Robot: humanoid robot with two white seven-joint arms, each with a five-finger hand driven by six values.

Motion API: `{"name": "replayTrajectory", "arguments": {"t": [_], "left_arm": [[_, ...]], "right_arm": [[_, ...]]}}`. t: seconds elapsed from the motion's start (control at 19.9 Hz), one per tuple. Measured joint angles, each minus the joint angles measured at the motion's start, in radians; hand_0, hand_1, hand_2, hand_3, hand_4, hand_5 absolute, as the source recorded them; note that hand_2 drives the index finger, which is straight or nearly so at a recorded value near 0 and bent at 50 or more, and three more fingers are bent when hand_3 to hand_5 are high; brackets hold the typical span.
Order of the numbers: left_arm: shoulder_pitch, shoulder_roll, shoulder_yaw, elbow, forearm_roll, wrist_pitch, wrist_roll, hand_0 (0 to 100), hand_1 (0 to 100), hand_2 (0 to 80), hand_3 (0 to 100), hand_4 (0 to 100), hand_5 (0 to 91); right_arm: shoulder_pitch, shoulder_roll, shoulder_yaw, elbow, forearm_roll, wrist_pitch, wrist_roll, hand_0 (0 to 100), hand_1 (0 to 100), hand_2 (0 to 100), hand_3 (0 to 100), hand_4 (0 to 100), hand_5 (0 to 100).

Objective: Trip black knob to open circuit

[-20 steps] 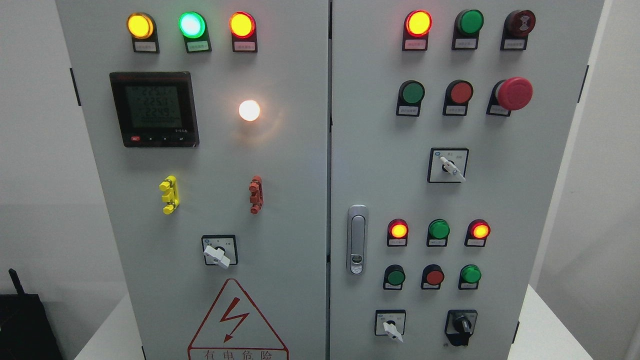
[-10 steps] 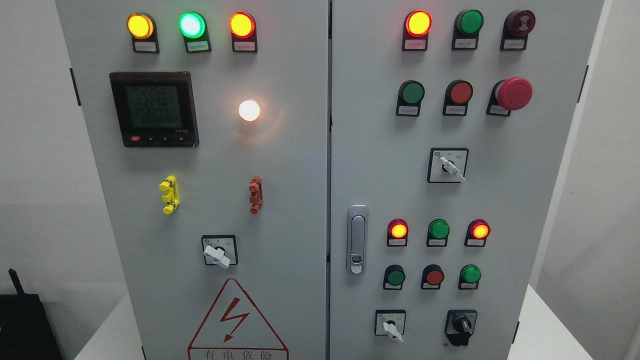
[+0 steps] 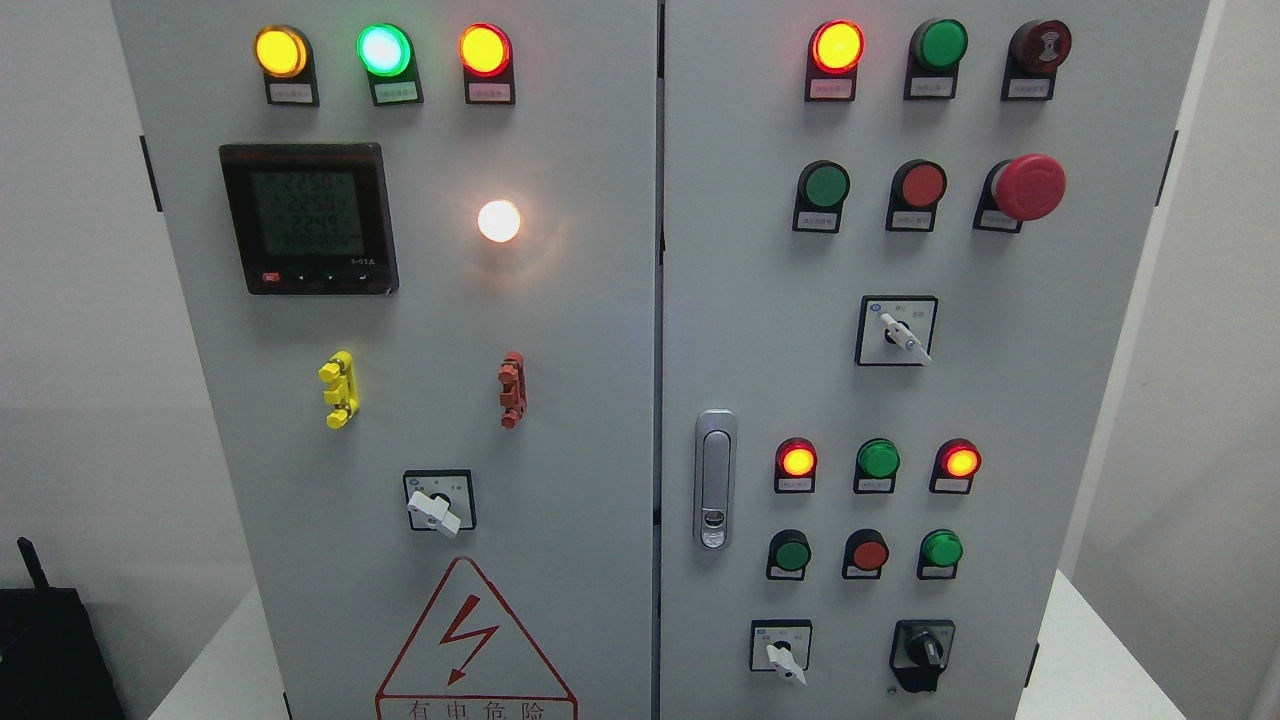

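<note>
The black knob (image 3: pixel 923 654) sits at the lower right of the grey electrical cabinet's right door (image 3: pixel 1050 400), its handle pointing roughly straight up and down on a black plate. To its left is a white selector switch (image 3: pixel 781 652). Neither of my hands nor any arm shows in the head view.
Lit indicator lamps, push buttons and a red mushroom stop button (image 3: pixel 1028 186) cover the right door. The left door carries a digital meter (image 3: pixel 309 217), a white rotary switch (image 3: pixel 436 508) and a warning triangle (image 3: pixel 470 640). A door latch (image 3: pixel 714 478) sits mid-panel. A black device (image 3: pixel 45 650) stands lower left.
Only the meter's digits flicker; the knob and switches stay as they were, and no hand has come into view.
</note>
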Motion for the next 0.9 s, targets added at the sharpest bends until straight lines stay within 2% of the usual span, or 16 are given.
{"name": "replayTrajectory", "arguments": {"t": [0.4, 0.6, 0.9], "left_arm": [[0.000, 0.000, 0.000, 0.000, 0.000, 0.000, 0.000, 12, 39, 0.0, 0, 0, 0.0], [0.000, 0.000, 0.000, 0.000, 0.000, 0.000, 0.000, 12, 39, 0.0, 0, 0, 0.0], [0.000, 0.000, 0.000, 0.000, 0.000, 0.000, 0.000, 12, 39, 0.0, 0, 0, 0.0]], "right_arm": [[-0.046, -0.001, 0.000, -0.002, -0.027, 0.031, 0.002, 0, 3, 0, 100, 100, 97], [-0.075, -0.014, 0.000, -0.002, -0.041, 0.058, 0.002, 0, 2, 0, 100, 100, 97], [-0.094, -0.016, 0.000, 0.001, -0.045, 0.064, 0.003, 0, 2, 0, 100, 100, 96]]}}
